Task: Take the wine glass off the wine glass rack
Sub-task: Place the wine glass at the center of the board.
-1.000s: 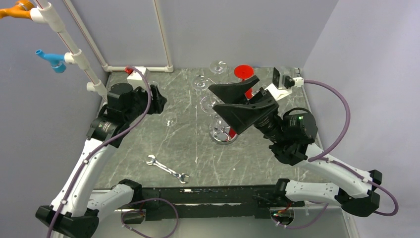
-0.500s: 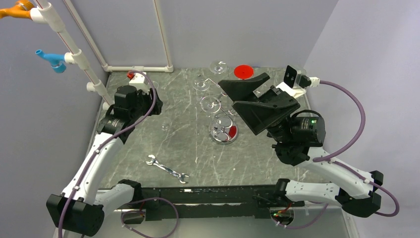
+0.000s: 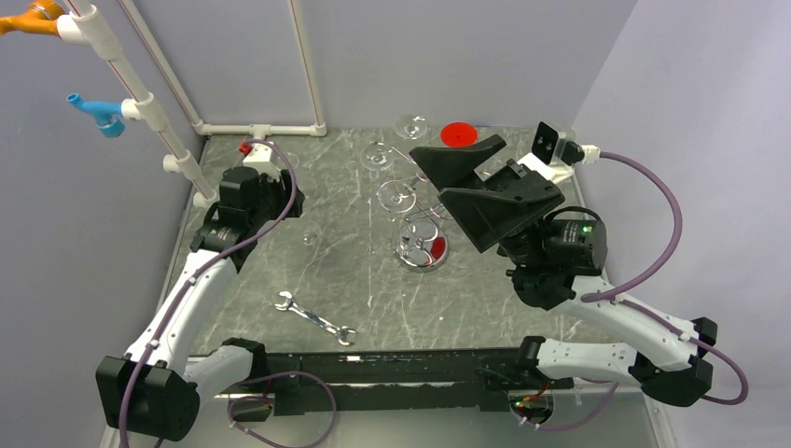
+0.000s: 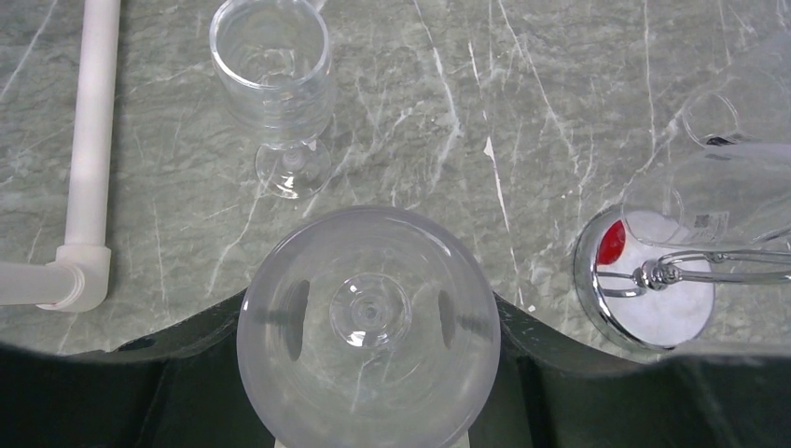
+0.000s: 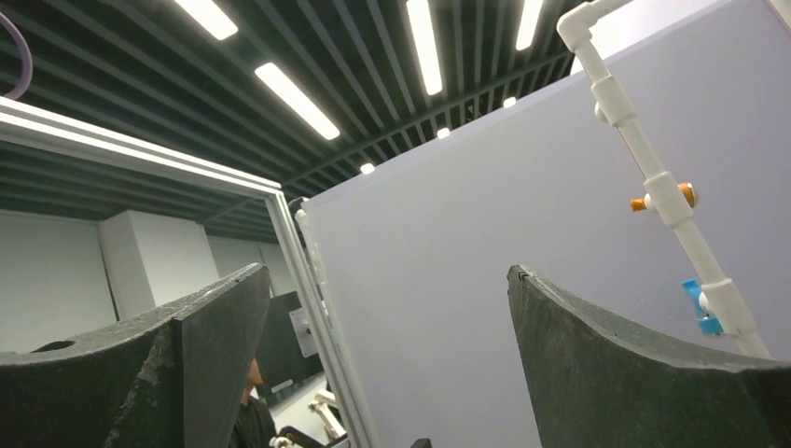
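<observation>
The left pincer (image 4: 369,306) is clamped partway shut on a clear wine glass (image 4: 308,373), which sits at about 9 o'clock from the wire rack (image 3: 422,246) and apart from it, while the right pincer (image 5: 388,273) gapes wide, tilted upward, holding nothing.

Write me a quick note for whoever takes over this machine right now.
Left gripper: shut on a glass.
Right gripper: open, empty, pointing up.
Rack: mid-table, with other glasses hanging on it. A spare glass stands on the table.
Done: the held glass is off the rack, to its left.
Left: probably to set it down.
</observation>
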Available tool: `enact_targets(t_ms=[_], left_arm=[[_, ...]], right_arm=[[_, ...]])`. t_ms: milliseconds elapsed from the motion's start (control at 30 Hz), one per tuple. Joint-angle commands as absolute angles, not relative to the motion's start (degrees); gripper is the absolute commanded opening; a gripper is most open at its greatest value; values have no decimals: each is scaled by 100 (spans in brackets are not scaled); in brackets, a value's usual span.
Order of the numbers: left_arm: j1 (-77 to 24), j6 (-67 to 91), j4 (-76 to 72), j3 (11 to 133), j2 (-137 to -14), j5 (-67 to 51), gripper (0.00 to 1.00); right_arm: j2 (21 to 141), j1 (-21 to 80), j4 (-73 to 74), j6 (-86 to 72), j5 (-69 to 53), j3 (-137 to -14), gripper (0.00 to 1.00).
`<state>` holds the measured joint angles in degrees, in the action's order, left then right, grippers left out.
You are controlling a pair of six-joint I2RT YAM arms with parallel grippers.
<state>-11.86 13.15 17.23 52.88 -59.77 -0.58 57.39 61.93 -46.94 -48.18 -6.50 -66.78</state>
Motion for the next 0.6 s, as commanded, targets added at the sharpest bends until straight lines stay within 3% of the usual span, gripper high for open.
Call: enact_targets(t_ms=[0,133,267,567], left_arm=[[-1070,1256,1249,5368,-6027,-22,0],[-984,1302,1148,5313,-6063,-77,0],[-885,1320,1004,5247,-6162,-105,0],[-765,1319,202,4730,-6222,394,0]], right_arm=[[5813,6209,-4603,-4589,-943,-6963,100],[5815,6221,-4720,-4437,-1039,-6889,100],[5358,6214,-5019,-4402,-157,-6019,100],[5029,6214,-2639,-3693,1034,-6451,100]])
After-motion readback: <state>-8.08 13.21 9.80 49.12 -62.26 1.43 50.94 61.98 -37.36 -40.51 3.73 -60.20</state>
